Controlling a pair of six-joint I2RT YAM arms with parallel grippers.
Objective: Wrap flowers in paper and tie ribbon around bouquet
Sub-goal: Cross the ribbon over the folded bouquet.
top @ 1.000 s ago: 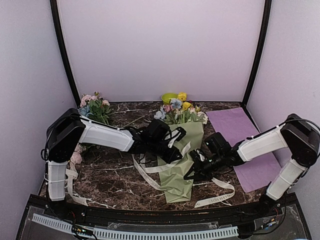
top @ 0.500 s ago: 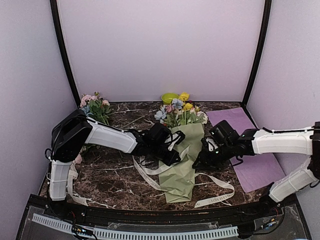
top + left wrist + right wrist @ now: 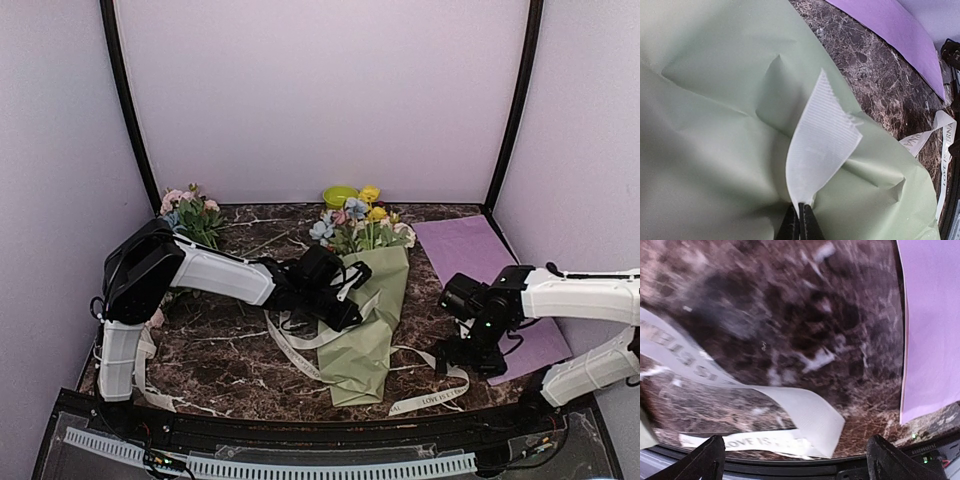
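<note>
A: Where to find the bouquet (image 3: 365, 320)?

B: Look mid-table, lying flat. Read its long axis from 12 to 6 o'clock: flowers (image 3: 355, 220) toward 12, narrow folded tip toward 6, with a slight lean toward 1 at the wide end.

A: And how to do the tying well?

B: Hold the left gripper (image 3: 801, 222) pinched shut on the ribbon (image 3: 822, 145) end over the green paper (image 3: 715, 75); avoid slackening. Lower the right gripper (image 3: 452, 358), spread wide and holding nothing, onto the loose lettered loop between 4 and 5 o'clock of the bouquet, beside the purple sheet (image 3: 480, 260). Take it near the fold, then draw across the axis, not along it.
</note>
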